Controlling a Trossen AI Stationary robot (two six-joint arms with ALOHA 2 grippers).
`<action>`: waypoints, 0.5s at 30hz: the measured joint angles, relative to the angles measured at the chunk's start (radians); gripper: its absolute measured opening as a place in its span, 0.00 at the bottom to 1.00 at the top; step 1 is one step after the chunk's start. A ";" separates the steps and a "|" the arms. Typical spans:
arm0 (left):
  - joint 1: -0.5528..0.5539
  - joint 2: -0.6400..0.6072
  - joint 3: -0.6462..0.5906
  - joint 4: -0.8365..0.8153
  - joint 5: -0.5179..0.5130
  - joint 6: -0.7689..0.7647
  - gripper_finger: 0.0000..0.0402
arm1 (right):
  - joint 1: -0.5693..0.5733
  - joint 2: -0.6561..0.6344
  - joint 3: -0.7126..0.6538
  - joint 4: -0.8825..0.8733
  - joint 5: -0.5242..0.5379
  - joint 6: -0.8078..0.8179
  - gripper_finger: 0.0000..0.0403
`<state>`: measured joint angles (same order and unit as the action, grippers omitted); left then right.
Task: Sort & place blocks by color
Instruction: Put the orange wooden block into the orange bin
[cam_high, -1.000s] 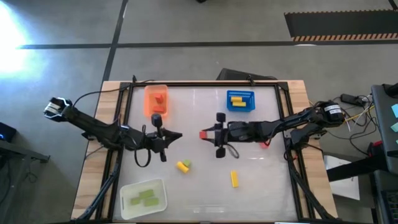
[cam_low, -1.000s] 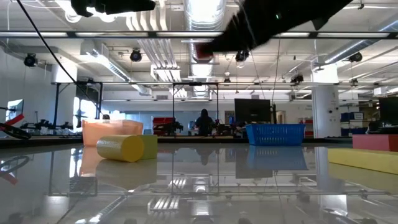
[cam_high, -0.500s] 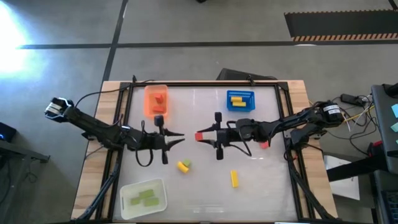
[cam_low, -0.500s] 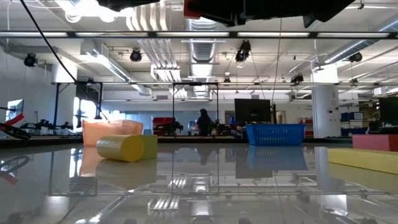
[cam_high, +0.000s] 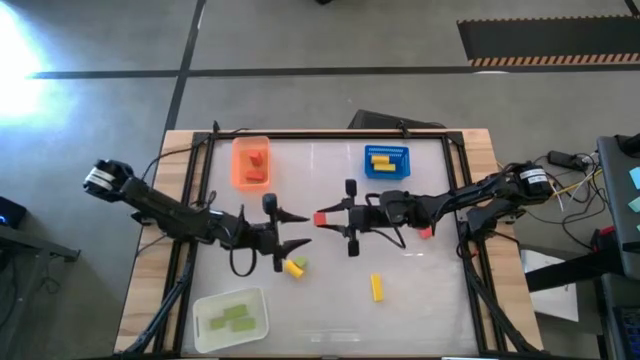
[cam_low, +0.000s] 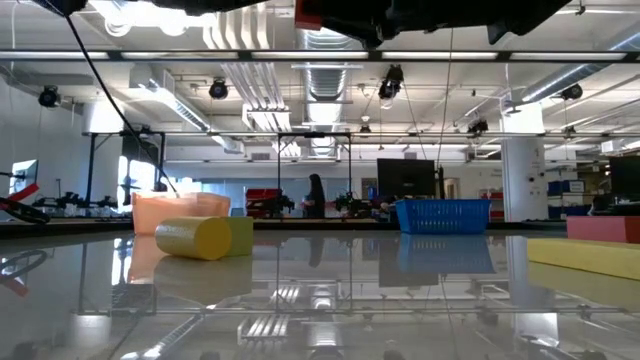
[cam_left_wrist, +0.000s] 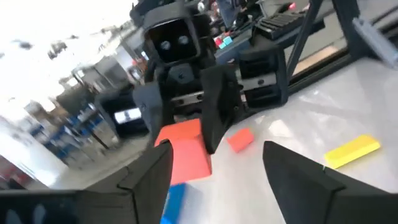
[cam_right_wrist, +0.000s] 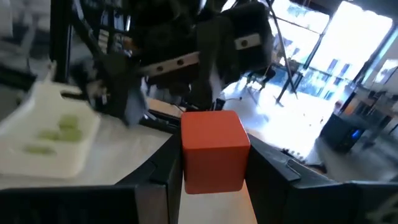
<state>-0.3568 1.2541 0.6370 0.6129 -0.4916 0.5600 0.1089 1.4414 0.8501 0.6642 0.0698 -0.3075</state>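
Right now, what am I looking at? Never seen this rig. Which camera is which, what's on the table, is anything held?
Two dark robot arms work at a table, sorting blocks by colour. The overhead picture shows everything; one picture looks level across the tabletop; two come from cameras on the wrists.

The right gripper is shut on a red block above mid-table. The left gripper faces it, open and empty.

Three trays: the orange tray holds red pieces, the blue tray yellow ones, the white tray green ones. Loose on the table: a yellow block beside a green block, a yellow bar and a small red piece.
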 joint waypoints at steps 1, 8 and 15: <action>0.001 0.019 0.000 0.032 -0.002 0.054 0.58 | -0.002 0.000 0.000 0.000 0.000 0.040 0.30; 0.000 0.096 0.002 0.122 -0.100 0.461 0.58 | -0.055 0.000 0.000 -0.035 -0.031 0.532 0.30; 0.009 0.124 0.008 0.159 -0.084 0.506 0.58 | -0.066 0.000 -0.002 -0.061 -0.126 0.613 0.30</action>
<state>-0.3477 1.3781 0.6449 0.7717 -0.5759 1.0657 0.0425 1.4414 0.8486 0.6033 -0.0563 0.3051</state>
